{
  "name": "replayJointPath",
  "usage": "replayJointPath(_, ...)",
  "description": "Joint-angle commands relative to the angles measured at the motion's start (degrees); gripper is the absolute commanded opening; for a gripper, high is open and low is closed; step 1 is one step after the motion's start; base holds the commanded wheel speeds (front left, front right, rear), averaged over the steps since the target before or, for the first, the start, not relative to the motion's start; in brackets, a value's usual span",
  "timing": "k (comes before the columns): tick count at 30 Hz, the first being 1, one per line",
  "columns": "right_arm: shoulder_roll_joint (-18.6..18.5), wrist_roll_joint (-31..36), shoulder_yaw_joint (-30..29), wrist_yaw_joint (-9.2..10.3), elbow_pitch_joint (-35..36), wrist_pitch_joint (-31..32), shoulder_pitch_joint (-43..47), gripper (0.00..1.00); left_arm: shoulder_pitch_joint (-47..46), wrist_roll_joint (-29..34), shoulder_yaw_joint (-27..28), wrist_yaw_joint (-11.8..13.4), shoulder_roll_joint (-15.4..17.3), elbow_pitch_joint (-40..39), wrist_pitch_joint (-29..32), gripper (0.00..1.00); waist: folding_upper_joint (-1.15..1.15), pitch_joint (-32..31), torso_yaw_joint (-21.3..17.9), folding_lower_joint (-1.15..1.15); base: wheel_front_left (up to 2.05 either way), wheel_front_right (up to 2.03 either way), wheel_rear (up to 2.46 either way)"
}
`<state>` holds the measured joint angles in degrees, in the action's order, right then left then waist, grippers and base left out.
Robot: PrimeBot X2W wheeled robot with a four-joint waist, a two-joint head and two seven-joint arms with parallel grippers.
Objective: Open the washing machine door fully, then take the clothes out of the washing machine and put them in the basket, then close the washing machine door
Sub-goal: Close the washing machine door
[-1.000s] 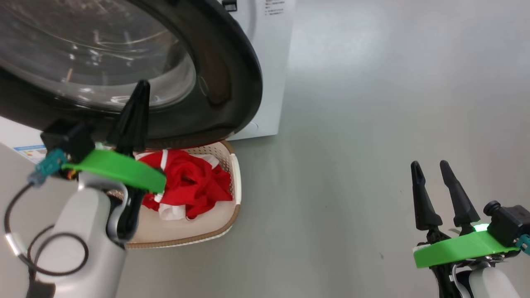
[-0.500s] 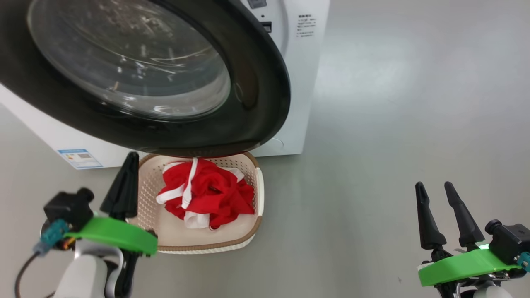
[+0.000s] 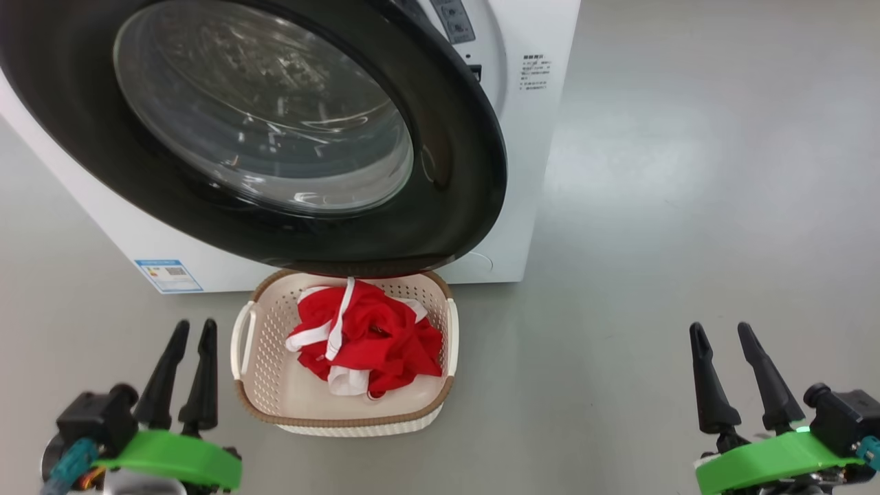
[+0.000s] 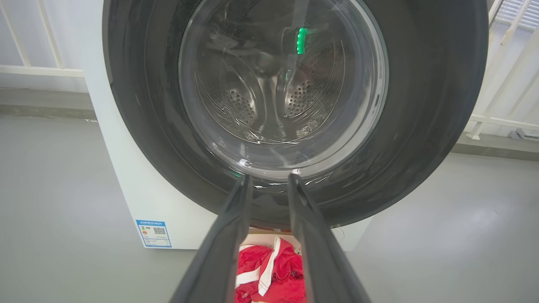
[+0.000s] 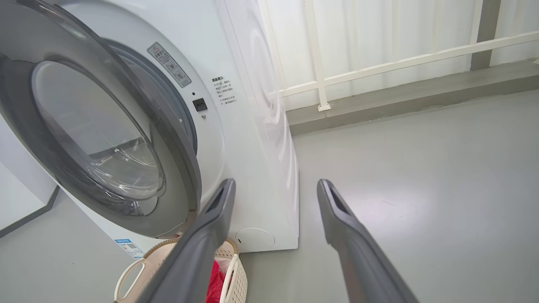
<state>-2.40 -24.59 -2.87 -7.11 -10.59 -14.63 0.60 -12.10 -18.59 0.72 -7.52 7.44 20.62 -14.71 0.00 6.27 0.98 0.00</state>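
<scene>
Under the ajar washing machine door (image 3: 467, 172), clothes (image 3: 371, 337) lie in the basket (image 3: 265, 330); left gripper (image 3: 197, 323) and right gripper (image 3: 719, 326) parted, empty, clear of its swing

Red clothes (image 3: 375, 337) heaped in cream basket (image 3: 268, 344)

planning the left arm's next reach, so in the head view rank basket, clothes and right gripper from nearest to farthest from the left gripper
1. basket: just to the right of the left gripper, with its near handle closest.
2. clothes: piled inside the basket, a little further right.
3. right gripper: far across the floor, at the lower right.
</scene>
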Motion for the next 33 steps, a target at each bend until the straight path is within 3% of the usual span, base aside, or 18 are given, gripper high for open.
replayJointPath(1, -0.5, 0.7, 1.3, -0.37, 1.3, -0.4, -0.3, 1.0, 0.2, 0.6, 2.5, 0.0, 0.8, -1.8, -0.3, 0.48, 0.0, -0.4, 0.2, 0.0, 0.0, 0.0, 0.0)
replayJointPath(3, -0.5, 0.7, 1.4, -0.37, 1.3, -0.4, 0.0, 1.0, 1.6, 0.8, 3.4, 0.0, 0.6, -2.4, -0.3, 0.57, 0.0, -0.7, 0.4, 0.0, 0.0, 0.0, 0.0)
replayJointPath(4, -0.5, 0.7, 1.4, -0.37, 1.3, -0.4, 0.2, 1.0, 2.2, 1.0, 3.7, 0.0, 0.6, -2.7, -0.3, 0.71, 0.0, -0.9, 0.5, 0.0, 0.0, 0.0, 0.0)
replayJointPath(7, -0.5, 0.8, 1.3, -0.37, 1.3, -0.4, 0.6, 1.0, 3.9, 1.6, 5.0, 0.0, 0.3, -3.8, -0.3, 1.0, 0.0, -1.3, 0.8, 0.0, 0.0, 0.0, 0.0)
replayJointPath(22, -0.5, 1.6, 0.3, -0.37, 1.4, -0.4, 2.1, 1.0, 10.9, 3.9, 8.1, 0.0, -1.3, -8.2, -0.3, 1.0, 0.0, -2.9, 1.5, 0.0, 0.0, 0.0, 0.0)
replayJointPath(33, -0.5, 1.4, 0.3, -0.37, 1.6, -0.4, 2.2, 1.0, 10.8, 4.6, 8.2, 0.0, -2.1, -9.1, -0.3, 1.0, 0.0, -2.7, 1.8, 0.0, 0.0, 0.0, 0.0)
